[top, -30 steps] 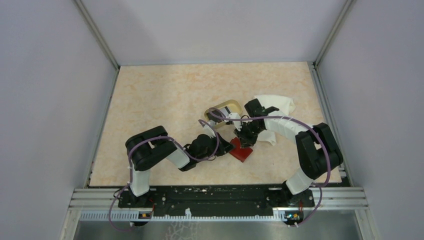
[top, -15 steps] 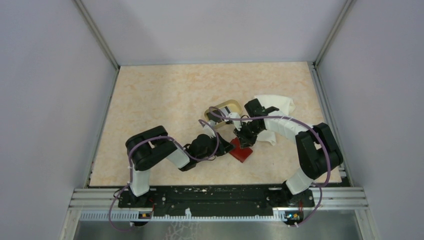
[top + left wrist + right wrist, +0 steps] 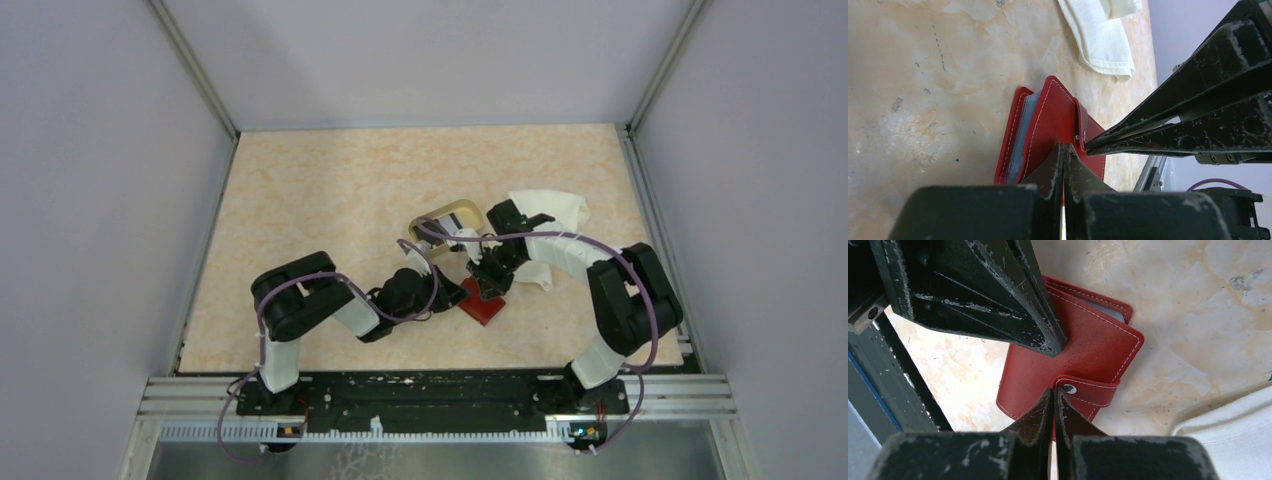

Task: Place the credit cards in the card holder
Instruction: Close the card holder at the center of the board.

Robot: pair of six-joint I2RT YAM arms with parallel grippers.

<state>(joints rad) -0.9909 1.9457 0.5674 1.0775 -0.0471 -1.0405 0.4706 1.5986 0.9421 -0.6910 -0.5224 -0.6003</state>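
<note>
The red card holder [image 3: 484, 306] lies folded shut on the table, its strap over the front with the snap stud [image 3: 1068, 388] showing. Pale blue edges of clear plastic sleeves show between its covers. My left gripper [image 3: 1064, 147] is shut, its tips resting on the red cover beside the strap. My right gripper [image 3: 1054, 390] is also shut, its tips at the strap right next to the stud. In the top view the left gripper [image 3: 462, 293] and the right gripper [image 3: 490, 288] meet over the holder from opposite sides.
A tan oval tray [image 3: 436, 215] stands just behind the holder with dark and white flat things inside. A white cloth [image 3: 552, 212] lies crumpled at the right, under the right arm. Grey walls close in the table on three sides.
The right arm has shifted very slightly to the left. The left arm and the card holder have not moved.
</note>
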